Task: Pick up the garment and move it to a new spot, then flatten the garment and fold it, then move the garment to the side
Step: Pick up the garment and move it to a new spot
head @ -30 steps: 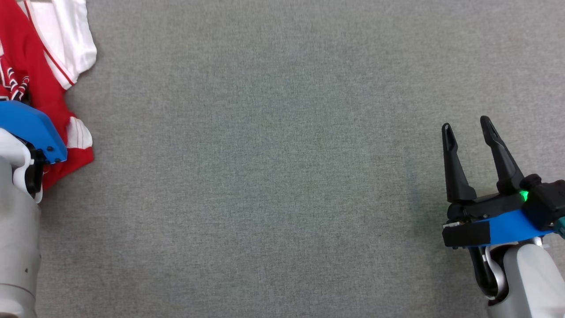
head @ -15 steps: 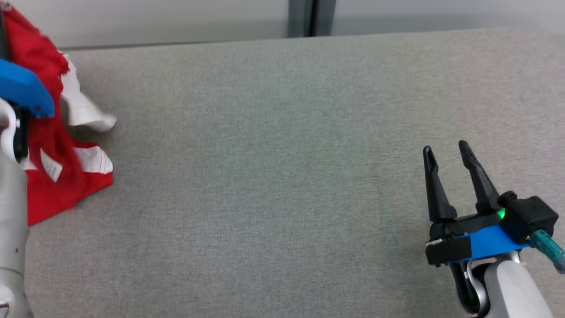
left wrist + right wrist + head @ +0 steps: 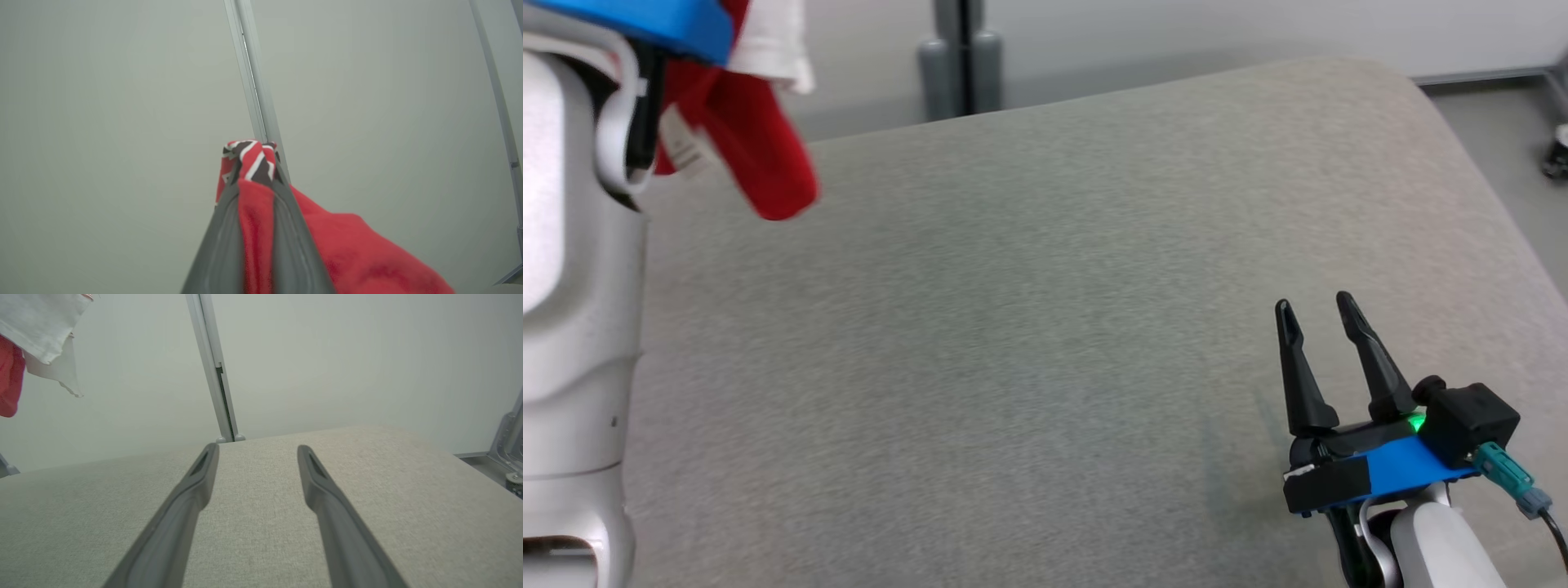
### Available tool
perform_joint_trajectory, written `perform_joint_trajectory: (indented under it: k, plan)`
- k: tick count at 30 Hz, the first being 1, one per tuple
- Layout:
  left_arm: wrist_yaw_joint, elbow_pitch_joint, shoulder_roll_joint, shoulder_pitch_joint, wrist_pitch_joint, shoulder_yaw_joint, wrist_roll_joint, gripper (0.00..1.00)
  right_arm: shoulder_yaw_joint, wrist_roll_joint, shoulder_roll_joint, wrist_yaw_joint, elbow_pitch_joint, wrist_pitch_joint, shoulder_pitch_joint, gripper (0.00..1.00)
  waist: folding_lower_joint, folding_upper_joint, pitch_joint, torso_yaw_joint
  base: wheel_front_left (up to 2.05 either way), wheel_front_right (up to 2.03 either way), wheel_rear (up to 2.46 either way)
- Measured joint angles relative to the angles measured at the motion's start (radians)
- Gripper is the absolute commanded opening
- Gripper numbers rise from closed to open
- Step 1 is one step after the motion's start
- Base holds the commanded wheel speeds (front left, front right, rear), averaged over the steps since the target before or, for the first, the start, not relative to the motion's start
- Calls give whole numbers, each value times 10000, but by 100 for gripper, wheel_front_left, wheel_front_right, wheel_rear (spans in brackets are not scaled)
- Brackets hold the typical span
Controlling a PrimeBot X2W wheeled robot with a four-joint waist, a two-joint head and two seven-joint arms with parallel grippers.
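Grey padded table (image 3: 1045, 343) below, left gripper (image 3: 255, 173) pinching the red garment (image 3: 768, 175) aloft at ten o'clock, right gripper (image 3: 1313, 304) spread at four o'clock: pickup looks done, with placing, flattening and folding left.

garment (image 3: 768, 180) hanging over far left of table (image 3: 1045, 327), post (image 3: 964, 57) behind table

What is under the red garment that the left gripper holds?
Under the red garment held by the left gripper lies the grey fabric table top. The pale left forearm covers the table's left part.
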Motion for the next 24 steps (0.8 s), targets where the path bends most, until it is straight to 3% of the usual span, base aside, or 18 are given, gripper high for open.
perform_joint_trajectory:
  k: [5,10,24]
  plan:
    - [-35,-1415,-192,31,397,-788,-314,0,188,468,27,0,59,0,-11,100,0,0,80,-839,0,0,0]
    - [-38,-1578,-594,477,541,-1526,-575,0,347,853,31,0,36,0,-65,100,-1,0,190,-1212,0,0,0]
    - [-36,1112,-1574,3585,-594,-3051,-940,0,382,997,40,0,48,0,-185,100,1,0,366,-944,0,0,0]
